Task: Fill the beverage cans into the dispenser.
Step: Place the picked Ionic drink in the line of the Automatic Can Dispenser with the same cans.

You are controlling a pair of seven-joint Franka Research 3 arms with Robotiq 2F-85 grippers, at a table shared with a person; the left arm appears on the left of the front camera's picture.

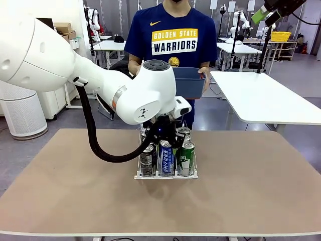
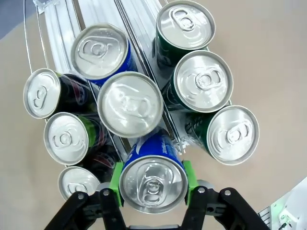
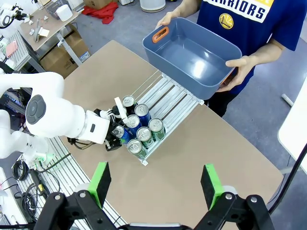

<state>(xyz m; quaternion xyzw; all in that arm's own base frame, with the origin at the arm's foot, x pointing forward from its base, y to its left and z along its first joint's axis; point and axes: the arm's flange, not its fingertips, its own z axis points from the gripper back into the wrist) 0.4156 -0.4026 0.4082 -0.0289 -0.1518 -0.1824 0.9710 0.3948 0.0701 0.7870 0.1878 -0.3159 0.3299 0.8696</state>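
Observation:
The dispenser (image 1: 165, 175), a clear three-lane rack, stands mid-table and holds several beverage cans in blue, black (image 1: 146, 160) and green (image 1: 187, 158). My left gripper (image 1: 163, 134) reaches down over its near end. In the left wrist view the left gripper (image 2: 152, 184) is shut on a blue can (image 2: 153, 182) at the near end of the middle lane, green pads (image 2: 116, 184) pressed on both sides. Other silver can tops (image 2: 129, 103) crowd the lanes ahead. My right gripper (image 3: 156, 184) hangs open and empty high above the table, off to the side of the dispenser (image 3: 168, 103) and cans (image 3: 139, 129).
A person at the far side holds an empty blue-grey bin (image 1: 189, 83) with both hands just beyond the table edge. The bin (image 3: 192, 52) hovers past the rack's empty far end. Bare tabletop (image 1: 251, 175) lies left and right of the rack.

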